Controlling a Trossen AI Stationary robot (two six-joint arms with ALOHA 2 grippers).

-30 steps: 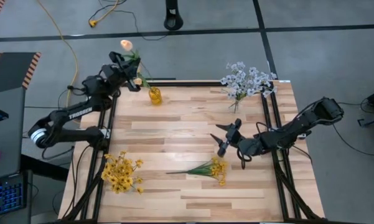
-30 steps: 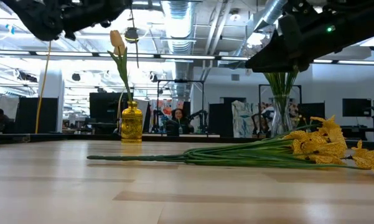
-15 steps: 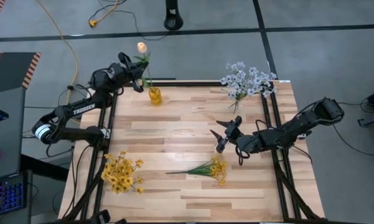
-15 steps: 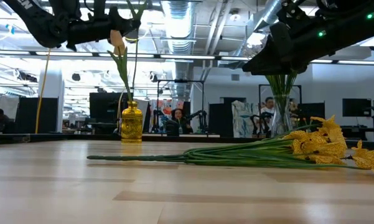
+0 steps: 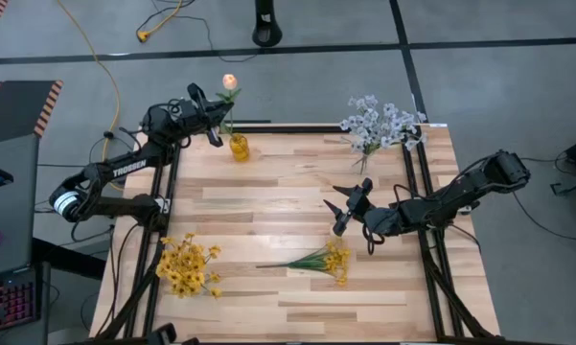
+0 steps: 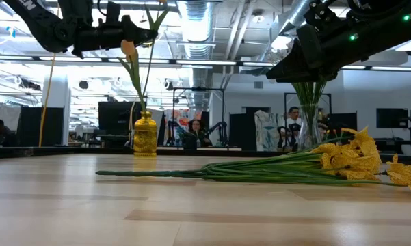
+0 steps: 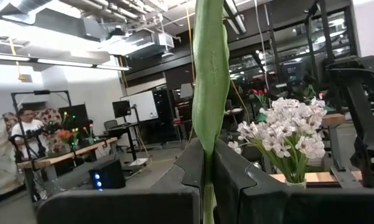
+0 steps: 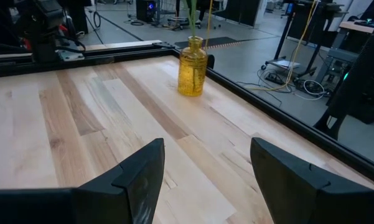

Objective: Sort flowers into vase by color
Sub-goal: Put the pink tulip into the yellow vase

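I see my left gripper [image 5: 214,123] clamped on a peach tulip's [image 5: 230,82] stem, just above the yellow vase [image 5: 239,147]. My right gripper [image 5: 345,208] hangs with fingers apart, well away from that vase.

Two yellow flower bunches [image 5: 186,267], one white spray [image 5: 379,123], two peach tulips [image 5: 229,82], one yellow vase [image 5: 239,147].

**Two dark arms, one carrying its maker's name**

Both arms are matte black, built of jointed tubular links. The left arm [image 5: 125,172], upper left of the overhead frame, bears white lettering along one link and a white ring at its elbow joint. The right arm [image 5: 450,201], at right, shows small green indicator lights and ends in angular black fingers [image 8: 137,180].
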